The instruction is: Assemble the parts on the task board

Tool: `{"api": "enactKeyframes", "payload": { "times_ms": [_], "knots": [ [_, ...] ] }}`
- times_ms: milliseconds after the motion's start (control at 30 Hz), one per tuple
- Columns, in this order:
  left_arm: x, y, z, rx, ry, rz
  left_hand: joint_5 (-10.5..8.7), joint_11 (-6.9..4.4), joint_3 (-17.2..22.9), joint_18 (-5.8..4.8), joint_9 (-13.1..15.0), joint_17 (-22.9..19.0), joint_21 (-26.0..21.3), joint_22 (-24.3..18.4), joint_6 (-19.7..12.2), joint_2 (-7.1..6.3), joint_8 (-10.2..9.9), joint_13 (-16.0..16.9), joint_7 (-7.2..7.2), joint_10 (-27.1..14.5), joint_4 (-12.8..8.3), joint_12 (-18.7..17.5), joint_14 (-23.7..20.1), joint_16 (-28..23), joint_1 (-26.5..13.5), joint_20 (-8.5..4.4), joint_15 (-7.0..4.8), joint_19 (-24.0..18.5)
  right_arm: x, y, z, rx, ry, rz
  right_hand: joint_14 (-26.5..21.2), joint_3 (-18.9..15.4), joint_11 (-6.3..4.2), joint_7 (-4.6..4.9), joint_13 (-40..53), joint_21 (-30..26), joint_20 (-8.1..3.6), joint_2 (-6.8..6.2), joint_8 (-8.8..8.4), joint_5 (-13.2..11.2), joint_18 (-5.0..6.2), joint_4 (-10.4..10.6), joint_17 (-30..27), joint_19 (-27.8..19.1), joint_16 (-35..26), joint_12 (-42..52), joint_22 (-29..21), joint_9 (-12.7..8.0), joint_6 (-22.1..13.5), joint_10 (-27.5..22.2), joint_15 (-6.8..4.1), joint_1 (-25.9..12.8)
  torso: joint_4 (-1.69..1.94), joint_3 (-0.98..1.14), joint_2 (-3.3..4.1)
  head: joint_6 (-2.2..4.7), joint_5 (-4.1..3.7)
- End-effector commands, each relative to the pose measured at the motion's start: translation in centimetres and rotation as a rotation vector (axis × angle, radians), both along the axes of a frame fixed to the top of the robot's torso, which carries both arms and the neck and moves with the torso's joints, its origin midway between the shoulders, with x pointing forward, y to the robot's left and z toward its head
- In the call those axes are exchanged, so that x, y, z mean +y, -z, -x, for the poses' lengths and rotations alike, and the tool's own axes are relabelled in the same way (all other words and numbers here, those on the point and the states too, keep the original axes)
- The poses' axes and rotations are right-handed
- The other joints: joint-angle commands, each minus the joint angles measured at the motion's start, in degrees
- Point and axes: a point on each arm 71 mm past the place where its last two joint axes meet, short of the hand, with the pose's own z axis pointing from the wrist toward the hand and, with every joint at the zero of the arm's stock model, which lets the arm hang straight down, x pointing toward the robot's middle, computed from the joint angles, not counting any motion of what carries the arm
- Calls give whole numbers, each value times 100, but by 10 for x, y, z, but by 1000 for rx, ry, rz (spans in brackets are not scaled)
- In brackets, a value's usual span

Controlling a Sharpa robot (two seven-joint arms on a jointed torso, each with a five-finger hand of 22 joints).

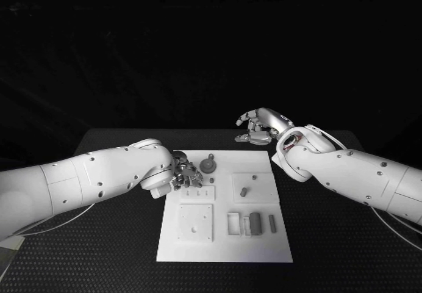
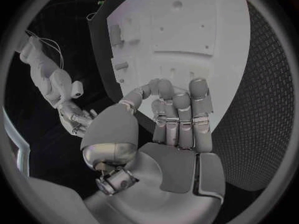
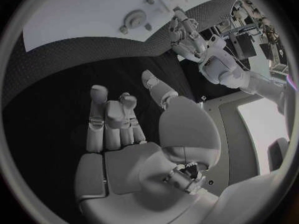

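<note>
We found the white rectangular task board (image 1: 224,244) lying in the middle of the black textured table (image 1: 105,244), its long side running away from the robot. On it we noted several grey parts: a round disc-shaped grey piece (image 1: 208,165) near the far left corner, a small upright grey peg (image 1: 243,191) in the square recess right of centre, and a dark grey cylinder (image 1: 255,223) lying in a slotted holder toward the near right. The silver left hand (image 1: 186,173) was over the far left portion of the board, just beside the round piece; in the left wrist view its fingers (image 2: 177,112) were curled inward toward the thumb above the board. We could not tell whether anything was pinched between them. The silver right hand (image 1: 260,127) hung beyond the board's far right corner, over the table and well apart from the parts; the right wrist view showed its fingers (image 3: 109,117) loosely bent and spread, holding nothing.
</note>
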Motion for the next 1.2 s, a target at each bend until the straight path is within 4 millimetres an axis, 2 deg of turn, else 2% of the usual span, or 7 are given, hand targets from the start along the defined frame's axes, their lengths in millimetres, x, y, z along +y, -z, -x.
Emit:
{"api": "enactKeyframes", "payload": {
  "times_ms": [33,433,867,967,1200],
  "knots": [
    [-2,3,0,-2,43,-56,-12,-3,641,155,974,-8,40,115,373,36,520,10,-203,22,-639,40,-39,33,63,-14,-77,19,2,0,0,4,-15,1,-49,-30,-14,51,-7,-30,-4,24,23,-9,179,3,6,-36,-13,8,100,6,14,-39,7,57,-10,2,4,-8,-6],
    [-5,10,0,-4,70,-96,-14,-6,656,154,991,-19,48,115,376,50,528,15,-205,27,-657,51,-32,46,57,-18,-81,27,4,0,1,8,-20,2,-52,-37,-14,51,-12,-30,-1,29,23,-9,179,2,6,-39,-12,12,101,6,13,-42,7,55,7,-3,-3,-66,-32],
    [-6,15,2,4,85,-110,-18,-6,664,151,1002,-28,52,116,370,61,530,17,-204,25,-667,56,-33,54,48,-18,-82,28,4,0,1,10,-21,3,-55,-43,-14,52,-16,-30,0,33,22,-9,179,1,6,-41,-11,16,101,5,10,-45,8,57,5,-5,-4,-80,-53],
    [-7,16,1,-4,91,-118,-19,-6,666,151,1004,-30,53,116,368,63,530,18,-204,23,-668,56,-34,55,45,-18,-82,27,4,0,2,10,-22,2,-55,-45,-14,52,-17,-30,1,34,22,-9,179,1,6,-42,-11,17,102,5,9,-45,8,56,9,-5,-4,-59,-71],
    [-9,18,2,-8,99,-124,-21,-5,668,150,1008,-34,53,115,365,64,529,18,-203,20,-670,57,-36,56,39,-19,-82,26,5,0,2,12,-25,3,-56,-47,-14,52,-18,-30,1,37,23,-9,179,0,7,-43,-11,18,102,5,9,-46,8,57,2,-6,0,-62,-69]
  ]
}}
